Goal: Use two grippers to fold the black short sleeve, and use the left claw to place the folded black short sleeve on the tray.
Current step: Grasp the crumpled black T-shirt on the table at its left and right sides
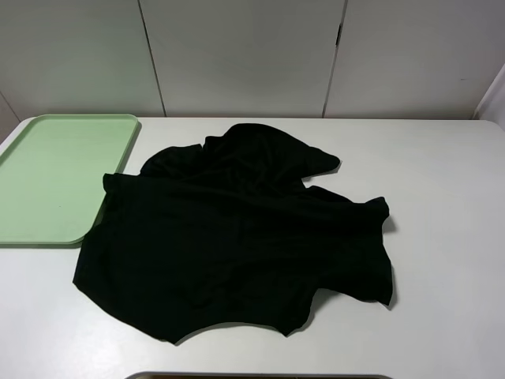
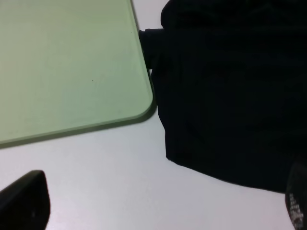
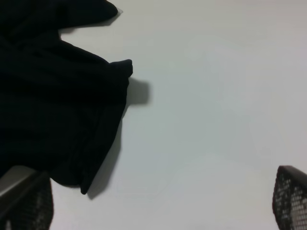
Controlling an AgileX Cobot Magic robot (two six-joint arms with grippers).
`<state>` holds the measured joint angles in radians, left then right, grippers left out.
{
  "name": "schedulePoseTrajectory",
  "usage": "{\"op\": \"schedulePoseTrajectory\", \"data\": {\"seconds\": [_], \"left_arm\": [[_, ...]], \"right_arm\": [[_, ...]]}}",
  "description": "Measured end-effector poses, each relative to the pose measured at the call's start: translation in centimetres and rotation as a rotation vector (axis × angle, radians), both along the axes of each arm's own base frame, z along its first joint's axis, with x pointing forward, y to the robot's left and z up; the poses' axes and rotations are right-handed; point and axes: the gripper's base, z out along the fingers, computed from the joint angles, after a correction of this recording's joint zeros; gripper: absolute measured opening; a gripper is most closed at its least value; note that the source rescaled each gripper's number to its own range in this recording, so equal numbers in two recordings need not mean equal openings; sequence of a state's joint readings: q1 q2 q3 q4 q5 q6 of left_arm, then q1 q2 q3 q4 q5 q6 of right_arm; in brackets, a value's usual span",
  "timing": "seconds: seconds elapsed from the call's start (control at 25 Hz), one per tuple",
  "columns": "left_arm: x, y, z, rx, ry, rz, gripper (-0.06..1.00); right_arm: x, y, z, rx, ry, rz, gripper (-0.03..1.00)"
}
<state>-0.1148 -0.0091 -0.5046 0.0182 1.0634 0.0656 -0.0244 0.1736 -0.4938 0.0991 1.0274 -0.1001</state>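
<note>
The black short sleeve (image 1: 237,237) lies crumpled and spread out in the middle of the white table. Its left edge reaches the tray (image 1: 55,174), a pale green tray with nothing on it at the table's far left. Neither arm shows in the exterior high view. In the left wrist view the left claw (image 2: 160,206) is open and hovers over bare table between the tray's corner (image 2: 144,103) and the shirt's edge (image 2: 225,105). In the right wrist view my right gripper (image 3: 158,201) is open above bare table, beside the shirt's right sleeve (image 3: 62,105). Neither gripper holds anything.
White wall panels (image 1: 245,55) stand behind the table's far edge. A dark strip (image 1: 260,377) shows at the very front edge of the exterior high view. Bare white tabletop (image 1: 442,197) stretches to the right of the shirt.
</note>
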Motion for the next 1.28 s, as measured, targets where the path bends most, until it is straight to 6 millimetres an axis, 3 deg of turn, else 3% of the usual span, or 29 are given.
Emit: {"op": "schedulePoseTrajectory", "data": {"seconds": [1.28], "left_arm": [[0.0, 0.0, -0.01, 0.0, 0.001, 0.0, 0.98]], "right_arm": [[-0.05, -0.02, -0.01, 0.016, 0.003, 0.048, 1.0]]}}
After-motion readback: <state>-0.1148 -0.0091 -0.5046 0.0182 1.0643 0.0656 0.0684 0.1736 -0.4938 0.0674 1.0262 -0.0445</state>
